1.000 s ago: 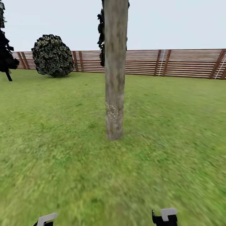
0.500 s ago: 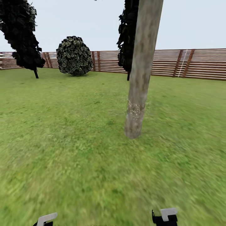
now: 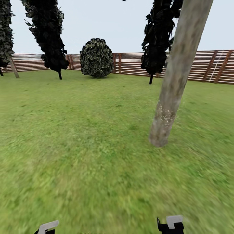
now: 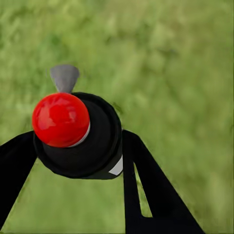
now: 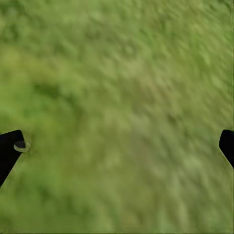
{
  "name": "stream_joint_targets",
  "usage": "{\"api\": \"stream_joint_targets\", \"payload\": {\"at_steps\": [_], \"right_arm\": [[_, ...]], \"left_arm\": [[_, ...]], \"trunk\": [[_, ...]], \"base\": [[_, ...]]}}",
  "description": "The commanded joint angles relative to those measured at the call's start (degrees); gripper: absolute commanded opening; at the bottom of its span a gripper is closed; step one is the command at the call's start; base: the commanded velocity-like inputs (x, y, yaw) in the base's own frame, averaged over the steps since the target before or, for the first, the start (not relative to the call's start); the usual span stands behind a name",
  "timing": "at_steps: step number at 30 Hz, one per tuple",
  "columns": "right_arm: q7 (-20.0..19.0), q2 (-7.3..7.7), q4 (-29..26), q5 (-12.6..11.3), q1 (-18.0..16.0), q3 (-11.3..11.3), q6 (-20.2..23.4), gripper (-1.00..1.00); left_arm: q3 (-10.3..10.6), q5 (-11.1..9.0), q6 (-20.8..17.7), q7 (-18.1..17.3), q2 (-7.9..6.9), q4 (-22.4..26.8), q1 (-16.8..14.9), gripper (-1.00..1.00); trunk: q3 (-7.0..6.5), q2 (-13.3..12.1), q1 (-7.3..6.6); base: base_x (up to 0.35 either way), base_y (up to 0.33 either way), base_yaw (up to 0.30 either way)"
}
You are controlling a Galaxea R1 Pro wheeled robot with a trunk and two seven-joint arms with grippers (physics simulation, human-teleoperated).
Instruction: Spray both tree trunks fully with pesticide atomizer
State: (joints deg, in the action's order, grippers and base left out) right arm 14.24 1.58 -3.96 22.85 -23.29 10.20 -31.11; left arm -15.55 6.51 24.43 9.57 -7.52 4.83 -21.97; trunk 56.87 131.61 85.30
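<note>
The thick, mottled grey-tan tree trunk [image 3: 172, 94] stands on the blurred green lawn [image 3: 81, 146] to the right of centre in the head view, leaning across the picture with its top toward the upper right. A patch of pale speckles sits on the bark low down, a little above where the trunk meets the grass. Behind it, just to its left, a narrow near-black conifer [image 3: 158, 39] rises on a thin stem; another near-black conifer [image 3: 47, 35] stands further left, and between the two is a round dark-green leafy bush [image 3: 97, 58] against the brown horizontal-slat wooden fence [image 3: 130, 63] that runs across the back of the garden under a pale grey sky.

At the lower edge of the head view two arm parts show – a white bracket at the left and a black-and-white one at the right.

In the left wrist view the left gripper [image 4: 80, 146] has its two black fingers pressed against either side of the black pesticide atomizer with a glossy red round cap [image 4: 73, 131], a small grey nozzle tip sticking out beyond the cap, with grass below.

In the right wrist view the right gripper [image 5: 122, 144] is spread wide – only its two black fingertips [image 5: 9, 148] show at opposite edges, nothing between them but grass
</note>
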Motion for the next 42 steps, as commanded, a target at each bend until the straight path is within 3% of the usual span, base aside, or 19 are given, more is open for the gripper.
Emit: {"api": "stream_joint_targets", "payload": {"at_steps": [1, 42], "right_arm": [[0.0, 0.0, 0.0, 0.0, 0.0, 0.0, 0.0, 1.0], [0.0, 0.0, 0.0, 0.0, 0.0, 0.0, 0.0, 1.0]], "left_arm": [[0.0, 0.0, 0.0, 0.0, -0.02, 0.0, 0.0, -1.0], [0.0, 0.0, 0.0, 0.0, -0.04, 0.0, 0.0, -1.0]], "trunk": [[0.0, 0.0, 0.0], [0.0, 0.0, 0.0]], "base": [[0.0, 0.307, 0.281], [0.0, 0.308, 0.281]]}}
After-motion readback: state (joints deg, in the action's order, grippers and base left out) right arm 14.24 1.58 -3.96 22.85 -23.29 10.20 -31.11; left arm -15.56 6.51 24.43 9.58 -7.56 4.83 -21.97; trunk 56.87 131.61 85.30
